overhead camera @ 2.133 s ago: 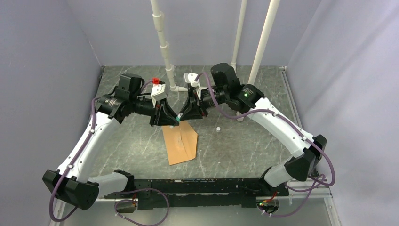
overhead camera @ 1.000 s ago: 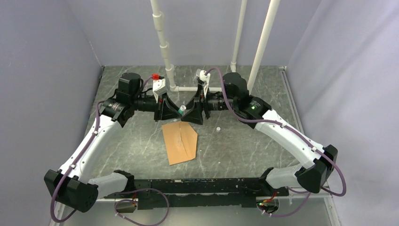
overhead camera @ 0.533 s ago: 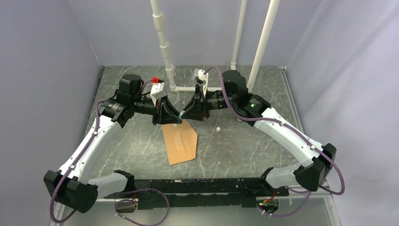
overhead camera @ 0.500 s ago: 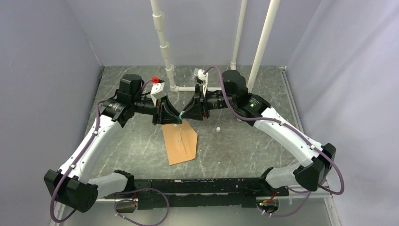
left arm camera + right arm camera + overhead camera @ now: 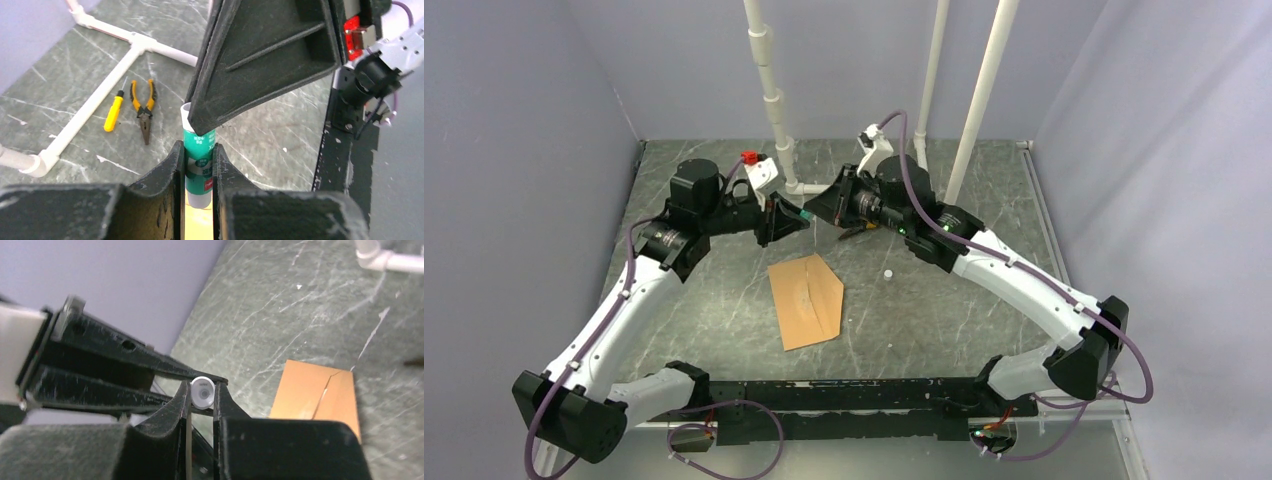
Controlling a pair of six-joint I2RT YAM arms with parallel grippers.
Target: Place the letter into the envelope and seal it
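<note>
The dark, marbled table [image 5: 724,300] fills the floor of the booth, with white pipes [image 5: 769,90] standing up at its far side. Over it the left arm [image 5: 624,300] and the right arm [image 5: 1014,275] reach in from either side and meet nose to nose in the air, near the back of the table.

The envelope [image 5: 807,300] lies flat on the table in the middle, kraft brown, slightly askew, its pointed end towards the far side. Neither gripper touches it. From where I stand I cannot make out the letter as a separate sheet.

Between the two arms there is a glue stick [image 5: 200,167], green with a white end. The left gripper [image 5: 198,152] has its jaws closed tight on the green body. The right gripper [image 5: 202,390] comes from the opposite side and has its jaws pinched on the round white end, so both hold the same stick at once, raised clear of the table.

Farther back, beside a pipe lying on the table, are a pair of pliers [image 5: 142,112] with yellow and black handles and, just beside them, a yellow-handled screwdriver [image 5: 114,111]. A small white object [image 5: 888,272] sits on the table to the right of the envelope, apart from it.
</note>
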